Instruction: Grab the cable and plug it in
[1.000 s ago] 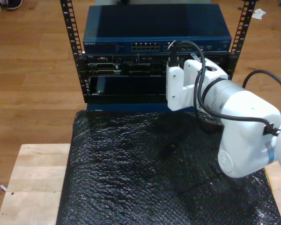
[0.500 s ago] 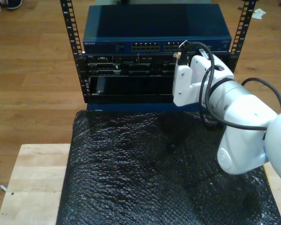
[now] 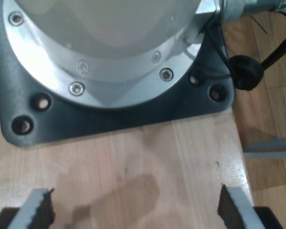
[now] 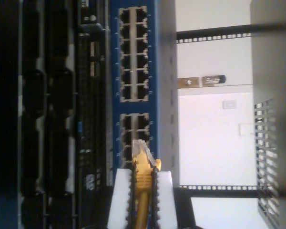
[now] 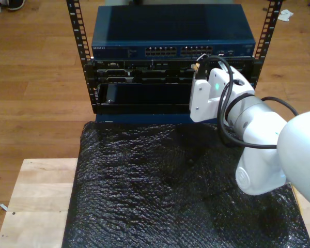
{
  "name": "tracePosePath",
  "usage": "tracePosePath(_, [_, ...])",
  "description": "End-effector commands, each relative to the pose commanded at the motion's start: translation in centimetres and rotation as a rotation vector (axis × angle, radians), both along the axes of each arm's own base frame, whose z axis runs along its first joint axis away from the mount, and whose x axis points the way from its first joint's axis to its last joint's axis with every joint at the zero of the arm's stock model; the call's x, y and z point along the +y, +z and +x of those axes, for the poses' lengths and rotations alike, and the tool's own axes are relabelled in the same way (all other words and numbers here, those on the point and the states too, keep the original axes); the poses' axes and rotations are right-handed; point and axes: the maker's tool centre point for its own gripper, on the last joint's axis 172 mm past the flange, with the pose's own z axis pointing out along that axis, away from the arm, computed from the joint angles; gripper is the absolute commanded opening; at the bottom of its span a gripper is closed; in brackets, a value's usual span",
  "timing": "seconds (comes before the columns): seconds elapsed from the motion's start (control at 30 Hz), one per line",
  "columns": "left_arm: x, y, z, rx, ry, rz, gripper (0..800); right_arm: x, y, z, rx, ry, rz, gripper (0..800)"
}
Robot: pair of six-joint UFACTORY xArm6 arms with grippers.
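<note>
The yellow-orange cable (image 4: 142, 191) is pinched between the white, ridged pads (image 4: 120, 195) of my second end effector (image 4: 142, 200), its small clear plug (image 4: 144, 151) held just before the lower block of ports on the blue switch (image 4: 138, 71). In the exterior view, that end effector (image 5: 199, 70) is seen raised at the rack's front, toward the exterior view's right, just below the switch's port row (image 5: 178, 51), with a speck of yellow (image 5: 196, 66) at its tip. Glossy, crinkled black bubble wrap (image 5: 160, 186) is spread over the pale wooden counter (image 5: 36, 201). My first end effector (image 3: 133, 210) is held spread wide, its black serrated pads (image 3: 227, 207) well apart above smooth light wood, near a dark base plate (image 3: 114, 112) carrying a bolted, polished metal flange (image 3: 100, 62).
</note>
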Motion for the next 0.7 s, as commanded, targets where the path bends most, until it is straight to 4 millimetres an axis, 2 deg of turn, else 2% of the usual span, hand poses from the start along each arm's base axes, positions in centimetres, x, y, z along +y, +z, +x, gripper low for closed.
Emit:
tracePosePath(0.3, [0.0, 0.0, 0.0, 0.0, 0.0, 0.0, 800, -1.7, 0.9, 2.2, -0.093, -0.047, 0.044, 0])
tracePosePath(0.47, [0.0, 0.0, 0.0, 0.0, 0.0, 0.0, 800, -3.5, 1.1, 3.3, -0.126, -0.109, 0.074, 0])
tracePosePath(0.7, [0.0, 0.0, 0.0, 0.0, 0.0, 0.001, 800, -4.7, 1.1, 3.6, -0.175, -0.155, 0.045, 0])
